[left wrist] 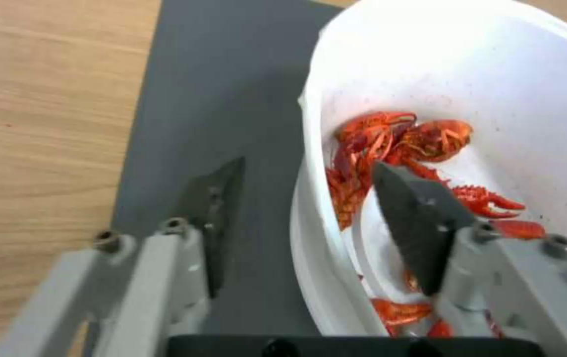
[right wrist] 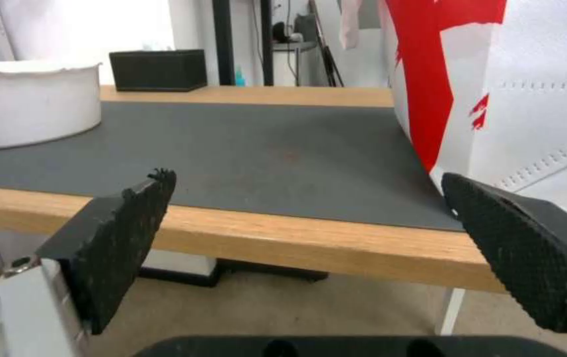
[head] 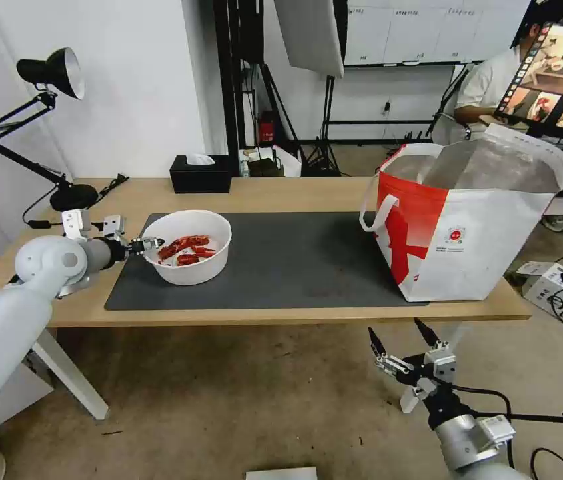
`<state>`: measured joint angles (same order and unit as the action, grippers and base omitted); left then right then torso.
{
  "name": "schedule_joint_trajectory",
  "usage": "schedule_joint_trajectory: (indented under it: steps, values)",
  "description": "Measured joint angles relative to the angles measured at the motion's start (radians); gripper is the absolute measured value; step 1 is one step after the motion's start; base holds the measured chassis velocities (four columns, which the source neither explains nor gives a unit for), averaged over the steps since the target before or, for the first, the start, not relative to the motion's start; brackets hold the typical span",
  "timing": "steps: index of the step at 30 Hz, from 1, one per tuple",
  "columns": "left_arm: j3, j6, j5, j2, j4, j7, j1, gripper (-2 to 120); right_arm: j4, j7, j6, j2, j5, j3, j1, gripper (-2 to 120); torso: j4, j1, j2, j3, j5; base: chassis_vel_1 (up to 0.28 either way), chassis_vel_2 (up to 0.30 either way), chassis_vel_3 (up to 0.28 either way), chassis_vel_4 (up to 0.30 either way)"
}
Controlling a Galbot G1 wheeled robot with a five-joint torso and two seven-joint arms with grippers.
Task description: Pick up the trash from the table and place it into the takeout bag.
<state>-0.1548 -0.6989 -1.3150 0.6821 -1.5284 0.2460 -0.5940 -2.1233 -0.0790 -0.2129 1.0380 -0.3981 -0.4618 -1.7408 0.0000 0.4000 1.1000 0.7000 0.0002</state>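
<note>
The trash in view is a white round bowl point(head: 191, 267) of red crayfish shells point(head: 184, 248), standing on the left part of the dark grey mat point(head: 294, 260) on the table point(head: 281, 195). My left gripper point(head: 148, 245) is open at the bowl's left rim. In the left wrist view its fingers straddle the rim of the bowl point(left wrist: 495, 74), one outside over the mat and one inside over the shells point(left wrist: 396, 139). The takeout bag point(head: 488, 233) stands open at the table's right end. My right gripper point(head: 396, 327) hangs open below the table's front edge, with nothing between its fingers.
A black tissue box point(head: 200, 173) sits at the table's back edge, and a black desk lamp point(head: 48, 73) stands at the far left. In the right wrist view the bag point(right wrist: 528, 99) stands close to the table's front edge point(right wrist: 297, 238). A cardboard box point(head: 551, 287) lies on the floor at right.
</note>
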Motion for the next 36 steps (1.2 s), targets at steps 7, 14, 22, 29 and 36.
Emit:
schedule_joint_trajectory:
  steps: [7, 14, 22, 29, 36]
  values:
    - [-0.007, -0.002, -0.004, -0.006, -0.012, -0.007, -0.021, 18, 0.000, 0.000, 0.000, 0.000, 0.000, 0.000, 0.000, 100, 0.0000, 0.000, 0.000, 0.000, -0.0002, 0.000, 0.000, 0.000, 0.000]
    - [-0.013, -0.003, -0.015, -0.010, -0.020, -0.017, -0.023, 0, 0.000, 0.000, 0.000, 0.000, 0.000, 0.000, 0.000, 100, 0.0000, 0.000, 0.000, 0.000, -0.0003, 0.000, 0.000, 0.000, 0.000]
    - [-0.041, 0.027, -0.016, -0.021, -0.057, -0.034, -0.037, 0, 0.000, 0.000, 0.000, 0.000, 0.000, 0.000, 0.000, 100, 0.0001, 0.000, 0.000, 0.000, -0.0003, 0.000, 0.000, 0.000, 0.000]
    - [-0.050, 0.064, -0.016, -0.032, -0.106, -0.039, -0.025, 0, 0.000, 0.000, 0.000, 0.000, 0.000, 0.000, 0.000, 100, 0.0003, 0.000, 0.000, 0.000, -0.0003, 0.000, 0.000, 0.000, 0.000]
    - [0.045, 0.096, 0.022, 0.000, -0.198, -0.065, 0.115, 0, 0.000, 0.000, 0.000, 0.000, 0.000, 0.000, 0.000, 100, 0.0000, 0.000, 0.000, 0.000, -0.0001, 0.000, 0.000, 0.000, 0.000]
